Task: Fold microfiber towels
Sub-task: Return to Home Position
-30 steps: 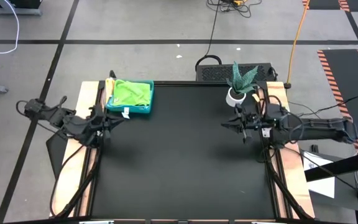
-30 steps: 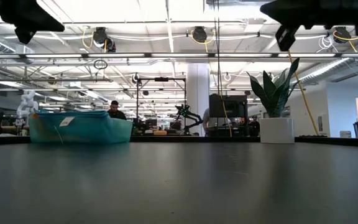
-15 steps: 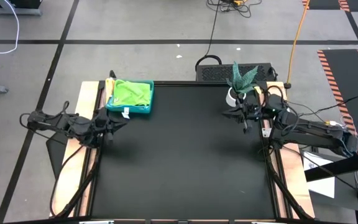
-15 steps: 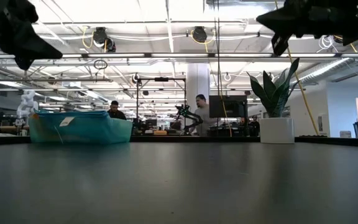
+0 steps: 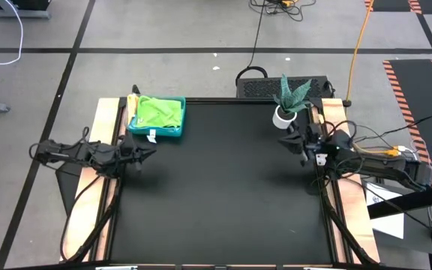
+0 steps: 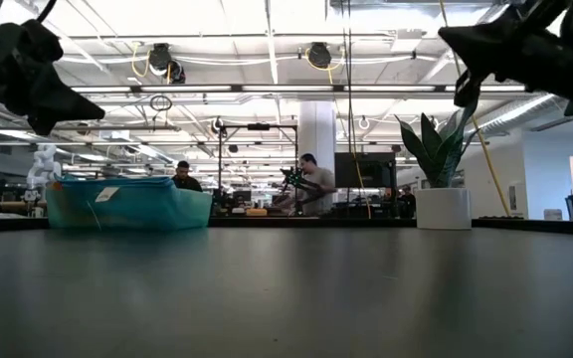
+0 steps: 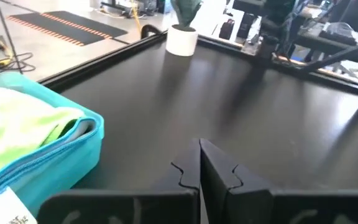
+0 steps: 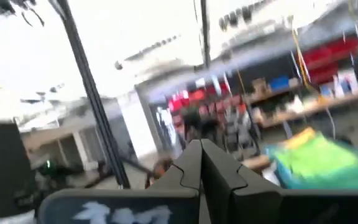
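Towels [image 5: 158, 111] lie in teal tray [image 5: 156, 134] at far left corner of table [image 5: 223, 195], only the green one showing on top. My left gripper [image 5: 147, 150] hangs near the tray, fingers pressed together, holding nothing. My right gripper [image 5: 285, 138] sits beside potted plant [image 5: 289, 97], also closed and empty

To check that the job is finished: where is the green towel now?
In the high view the green towel lies inside the teal bin at the upper left corner of the table, close to the left gripper.
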